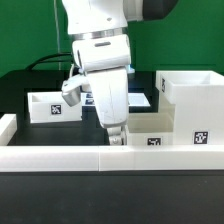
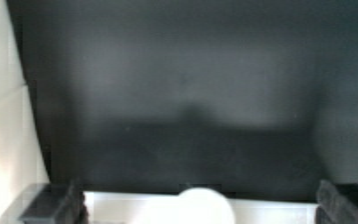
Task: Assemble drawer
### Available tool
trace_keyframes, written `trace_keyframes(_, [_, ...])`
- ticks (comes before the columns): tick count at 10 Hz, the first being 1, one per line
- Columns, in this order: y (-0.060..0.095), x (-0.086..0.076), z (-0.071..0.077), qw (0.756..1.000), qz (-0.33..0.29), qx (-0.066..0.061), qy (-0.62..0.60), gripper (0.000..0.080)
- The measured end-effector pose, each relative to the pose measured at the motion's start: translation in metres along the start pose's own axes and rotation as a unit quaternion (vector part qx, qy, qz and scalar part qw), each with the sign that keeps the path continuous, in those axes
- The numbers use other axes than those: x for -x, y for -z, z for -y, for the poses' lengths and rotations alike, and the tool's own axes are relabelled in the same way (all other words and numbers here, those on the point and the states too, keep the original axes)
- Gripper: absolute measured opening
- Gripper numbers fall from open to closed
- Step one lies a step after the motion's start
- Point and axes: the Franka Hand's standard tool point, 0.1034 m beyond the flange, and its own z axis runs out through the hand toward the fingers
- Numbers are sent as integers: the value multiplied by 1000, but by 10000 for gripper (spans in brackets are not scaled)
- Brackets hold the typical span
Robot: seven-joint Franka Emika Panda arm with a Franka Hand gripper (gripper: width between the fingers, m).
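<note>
White plastic tray (image 1: 150, 124) sits right beside the end effector (image 1: 115, 136). In the wrist view a white wall, which I take to be its rim, runs between the spread fingers (image 2: 51, 205). The end effector is released and grips nothing.

My worry is closing off-centre or too shallow. One finger would then push the wall, and the light tray would skid or tip instead of being pinched. The tall shell (image 1: 190, 100) stands just past that tray, on its side away from the end effector, so a shoved tray could knock it. The second tray (image 1: 50, 105) lies well apart on the end effector's opposite side.

I see the arm hanging near vertical over the bench (image 1: 20, 88), wrist pointing down and fingertips low, close to the border blocks (image 1: 60, 160).
</note>
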Motion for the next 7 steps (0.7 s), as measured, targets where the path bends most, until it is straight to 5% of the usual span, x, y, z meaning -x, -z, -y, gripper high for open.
trace_keyframes(7, [-1,-30,-9,1000,-3,-7,-11,648])
